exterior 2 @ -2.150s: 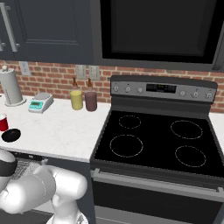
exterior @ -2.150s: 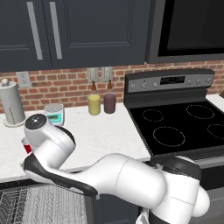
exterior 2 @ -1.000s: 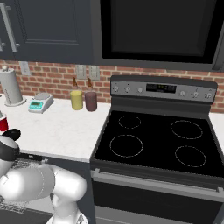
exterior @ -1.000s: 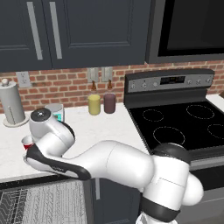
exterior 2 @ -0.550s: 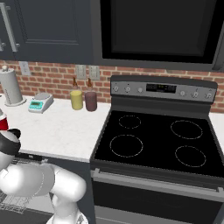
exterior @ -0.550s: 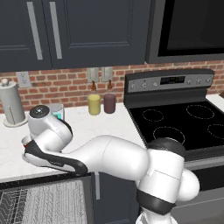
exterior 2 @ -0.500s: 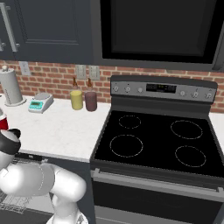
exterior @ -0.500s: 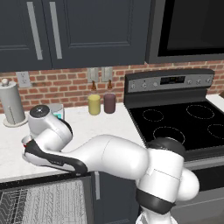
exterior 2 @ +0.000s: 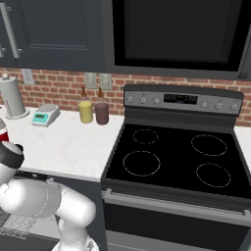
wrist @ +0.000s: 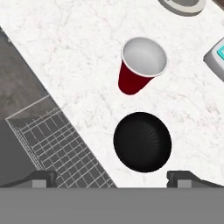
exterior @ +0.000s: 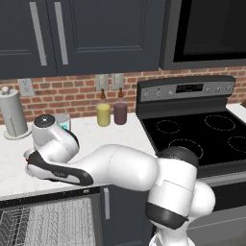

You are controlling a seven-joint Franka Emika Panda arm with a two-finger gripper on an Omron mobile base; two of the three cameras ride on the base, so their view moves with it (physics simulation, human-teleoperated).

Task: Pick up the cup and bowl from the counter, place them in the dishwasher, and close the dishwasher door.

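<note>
Seen from above by the hand camera: small, low, round black bowl [wrist: 142, 141] resting on the white, faintly marbled stone desk [wrist: 78, 52], directly ahead of the tool [wrist: 113, 177]. Tool released, its two dark tips spread wide, one to each side of the bowl and clear of it, nothing held. Small red tapered plastic cup with a white inside [wrist: 140, 66] standing upright just beyond the bowl, near it but apart. Light grey wire rack of the open dishwasher [wrist: 61, 148] lying below the desk edge, beside the bowl.

Likely step: reaching down for a first pick, probably the bowl. For a clean grasp: best lowered straight, centred so both tips clear the rim evenly, or shifted so that one tip goes inside the rim and one outside. Care needed not to nudge the cup behind. Slow closing advised, since a smooth low bowl may slide on stone.
</note>
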